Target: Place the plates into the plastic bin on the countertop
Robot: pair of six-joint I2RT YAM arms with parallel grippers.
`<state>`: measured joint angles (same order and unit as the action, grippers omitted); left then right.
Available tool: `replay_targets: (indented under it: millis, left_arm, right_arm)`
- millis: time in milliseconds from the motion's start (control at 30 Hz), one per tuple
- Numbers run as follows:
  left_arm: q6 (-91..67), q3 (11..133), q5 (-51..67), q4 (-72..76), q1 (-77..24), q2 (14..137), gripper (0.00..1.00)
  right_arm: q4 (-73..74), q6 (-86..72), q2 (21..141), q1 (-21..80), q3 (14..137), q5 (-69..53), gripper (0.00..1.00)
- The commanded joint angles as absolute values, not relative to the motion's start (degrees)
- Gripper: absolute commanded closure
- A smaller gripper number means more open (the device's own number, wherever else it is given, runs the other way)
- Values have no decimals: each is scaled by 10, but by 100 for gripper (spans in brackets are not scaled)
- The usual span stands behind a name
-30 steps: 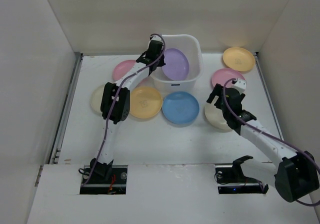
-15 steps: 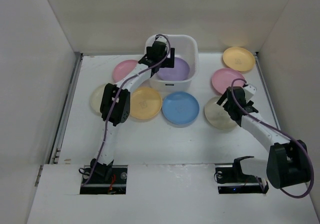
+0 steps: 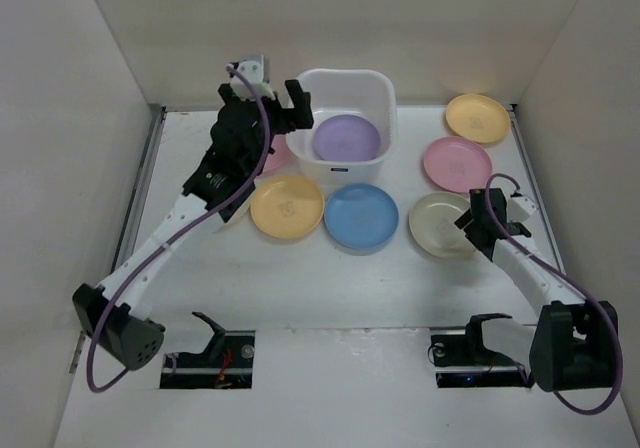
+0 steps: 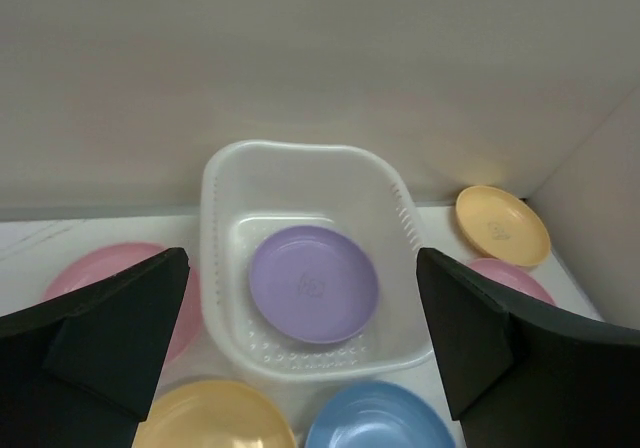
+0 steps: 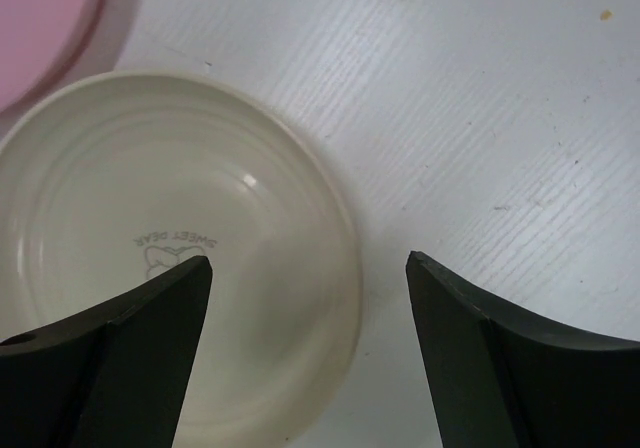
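From overhead the plastic bin (image 3: 345,74) stands at the back of the countertop (image 3: 330,288), close to the rear wall, with one purple plate (image 3: 346,138) lying flat in it. The left arm covers most of a pink plate beside the bin. The left wrist camera shows that pink plate (image 4: 110,280) plainly, just left of the bin. The same camera shows the left gripper (image 4: 300,260) high above the bin, its jaws spread wide and holding nothing.

The right wrist camera shows the printed mark on the cream plate (image 5: 150,228). The right gripper (image 5: 308,260) hangs low over that plate's rim, mostly open and empty. Whether it touches the plate I cannot tell.

A yellow-orange plate (image 3: 287,206) and a blue plate (image 3: 361,215) sit just in front of the bin. Another pink plate (image 3: 457,163) and a yellow plate (image 3: 478,118) lie near the right edge. A broad strip of countertop runs between the plates and the arm bases.
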<state>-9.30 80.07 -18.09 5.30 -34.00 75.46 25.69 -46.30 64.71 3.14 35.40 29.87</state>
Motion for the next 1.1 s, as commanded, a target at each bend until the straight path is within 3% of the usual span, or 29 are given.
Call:
replay_targets:
  millis: [0, 133, 267, 467, 667, 867, 1067]
  left_arm:
    - [-108, 693, -235, 52, -334, 723, 0]
    - [-138, 613, -236, 33, -323, 659, 0]
    - [-141, 586, -236, 7, -311, 632, 0]
    - [-153, 554, -243, -13, -305, 603, 0]
    - [-177, 513, -266, -40, -322, 570, 0]
    - [-212, 440, -309, -50, -329, 505, 0]
    - [-252, 394, -316, -70, -331, 471, 0]
  right_arm:
    - [257, -492, 667, 13, 337, 259, 19]
    - [214, -508, 701, 2, 321, 223, 28]
    - [180, -505, 747, -26, 319, 196, 44]
    - [150, -512, 775, -49, 301, 161, 98]
    - [221, -552, 648, -9, 294, 180, 100]
    - [382, -587, 463, 90, 396, 262, 100]
    - [395, -563, 472, 169, 539, 293, 100]
